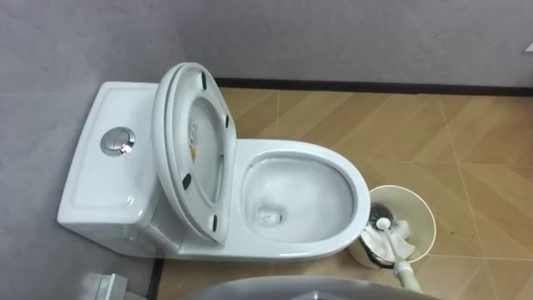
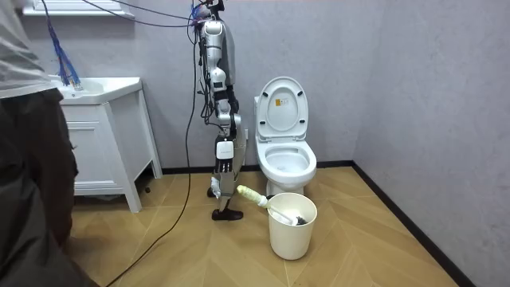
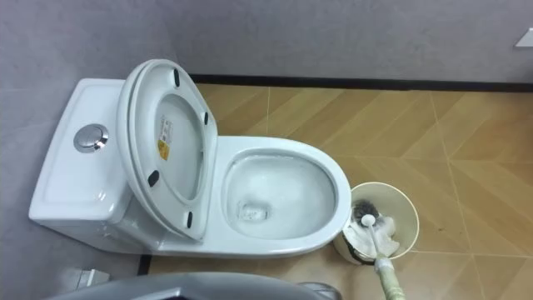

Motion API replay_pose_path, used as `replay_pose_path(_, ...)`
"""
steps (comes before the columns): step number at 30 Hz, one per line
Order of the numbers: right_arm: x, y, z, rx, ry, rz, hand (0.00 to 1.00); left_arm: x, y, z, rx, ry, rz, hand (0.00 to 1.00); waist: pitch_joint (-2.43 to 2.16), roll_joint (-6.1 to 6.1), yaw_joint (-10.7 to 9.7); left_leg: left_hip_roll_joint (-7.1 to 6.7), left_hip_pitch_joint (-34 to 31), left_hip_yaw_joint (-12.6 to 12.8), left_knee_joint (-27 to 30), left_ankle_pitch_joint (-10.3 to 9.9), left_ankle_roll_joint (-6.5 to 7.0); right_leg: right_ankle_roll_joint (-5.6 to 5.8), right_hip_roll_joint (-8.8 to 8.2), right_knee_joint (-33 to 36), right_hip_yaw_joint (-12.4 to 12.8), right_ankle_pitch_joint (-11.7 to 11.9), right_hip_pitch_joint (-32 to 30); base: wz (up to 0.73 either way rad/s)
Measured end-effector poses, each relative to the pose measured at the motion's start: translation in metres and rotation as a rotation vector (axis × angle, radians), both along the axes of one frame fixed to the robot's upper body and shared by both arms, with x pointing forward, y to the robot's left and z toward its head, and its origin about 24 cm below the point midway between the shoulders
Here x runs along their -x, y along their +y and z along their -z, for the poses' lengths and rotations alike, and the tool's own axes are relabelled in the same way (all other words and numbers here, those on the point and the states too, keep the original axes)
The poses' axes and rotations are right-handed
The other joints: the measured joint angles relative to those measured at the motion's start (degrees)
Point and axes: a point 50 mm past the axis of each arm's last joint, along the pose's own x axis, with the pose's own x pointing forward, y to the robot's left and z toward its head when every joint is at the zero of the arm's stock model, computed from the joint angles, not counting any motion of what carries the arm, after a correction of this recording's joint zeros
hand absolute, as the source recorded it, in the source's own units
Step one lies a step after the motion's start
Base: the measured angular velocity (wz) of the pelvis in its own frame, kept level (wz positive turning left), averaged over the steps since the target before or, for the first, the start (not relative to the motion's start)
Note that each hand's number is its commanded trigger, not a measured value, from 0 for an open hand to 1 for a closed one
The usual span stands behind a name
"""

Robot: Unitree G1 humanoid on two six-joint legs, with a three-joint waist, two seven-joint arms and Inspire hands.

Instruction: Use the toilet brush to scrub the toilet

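Brush (image 1: 390,243) rests in the bucket (image 1: 425,213) beside the open toilet (image 1: 300,247)

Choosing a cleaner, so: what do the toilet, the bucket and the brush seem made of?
Toilet: probably glazed ceramic, glossy white with bright reflections along the rim. Bucket: likely plastic, matte cream with a thin wall. Brush: pale handle looks plastic; head dark bristles, material unclear.

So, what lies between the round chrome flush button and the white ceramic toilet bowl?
The raised white plastic seat and lid stand between button and bowl; both eye views show it.
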Motion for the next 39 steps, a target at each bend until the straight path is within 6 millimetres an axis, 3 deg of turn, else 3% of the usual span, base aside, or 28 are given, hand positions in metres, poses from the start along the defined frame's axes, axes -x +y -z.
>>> replay_pose_path(15, 0.0, -0.003, 0.0, 0.065, -0.015, -0.01, 0.0, 0.001, 0.003, -0.001, -0.061, -0.02, 0.003, 0.0, -0.02, -0.33, -0.05, 0.0, -0.09, 0.06, -0.02, 0.0, 0.0, 0.0, 0.07, 0.48, 0.51, 0.0, -0.51, -0.01)
replay_pose_path(24, -0.006, -0.012, -0.003, 0.201, -0.079, 0.053, 0.0, 0.001, 0.005, -0.001, -0.101, -0.04, 0.005, 0.0, 0.03, -0.39, -0.47, 0.0, -0.21, 0.25, -0.03, 0.0, 0.0, 0.01, 0.05, 0.89, 0.49, 0.0, -0.65, 0.0)
replay_pose_path(30, -0.034, -0.025, -0.009, 0.36, -0.266, 0.114, 0.0, -0.003, 0.006, -0.002, -0.122, -0.077, -0.001, 0.0, 0.01, -0.01, -0.46, 0.06, -0.22, 1.48, -0.03, 0.0, 0.0, 0.22, 0.17, 0.91, 1.1, 0.3, -0.95, -0.04)
replay_pose_path(35, -0.076, -0.037, -0.025, 0.49, -0.536, 0.194, 0.0, -0.017, 0.012, -0.006, -0.151, -0.173, -0.018, 0.0, -0.19, 0.14, -0.7, 0.16, -2.25, 1.95, 0.0, -0.01, 0.02, 0.27, 0.28, 1.32, 1.27, 0.93, -3.41, -0.02)
replay_pose_path(39, -0.096, -0.039, -0.035, 0.549, -0.662, 0.198, 0.0, -0.019, 0.011, -0.006, -0.145, -0.212, -0.043, 0.0, -0.23, -0.02, -0.56, 0.17, -2.32, 2.03, 0.0, -0.01, 0.02, 0.26, 0.36, 1.89, 1.42, 0.93, -3.96, -0.05)
